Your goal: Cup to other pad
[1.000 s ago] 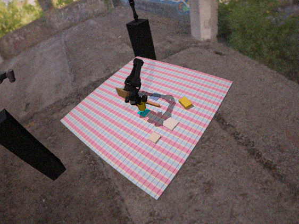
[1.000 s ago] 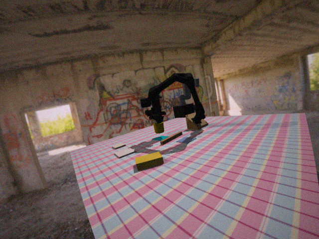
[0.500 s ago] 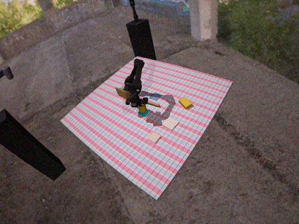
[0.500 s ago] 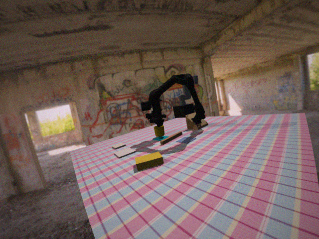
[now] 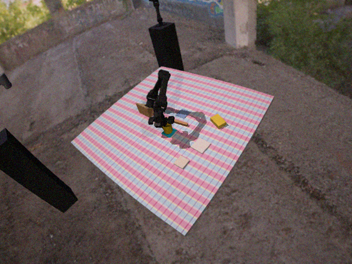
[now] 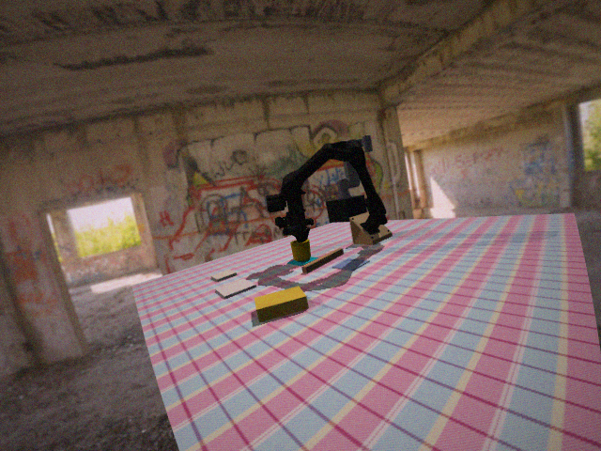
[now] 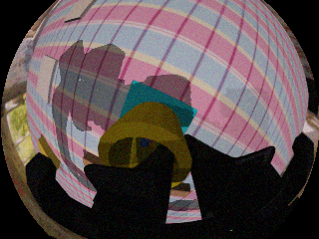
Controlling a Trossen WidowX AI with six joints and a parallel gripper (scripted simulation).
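Note:
The yellow cup (image 5: 167, 129) (image 6: 300, 251) (image 7: 155, 119) is upright over the teal pad (image 5: 174, 131) (image 6: 313, 260) (image 7: 136, 97), its base at or just above the pad; whether it touches is unclear. My gripper (image 5: 166, 124) (image 6: 300, 239) (image 7: 178, 138) is shut on the cup's wall at the rim. A blue marble (image 7: 145, 142) shows inside the cup in the wrist view; the rest of the inside is dark. The blue pad (image 5: 181, 114) (image 6: 351, 264) lies bare nearer the arm's base.
A wooden bar (image 5: 181, 122) (image 6: 322, 260) lies beside the teal pad, between the two pads. A yellow block (image 5: 217, 120) (image 6: 281, 303) and two cream tiles (image 5: 201, 146) (image 6: 236, 287) lie farther out. A wooden piece (image 5: 144, 109) (image 6: 361, 233) stands at the arm's base.

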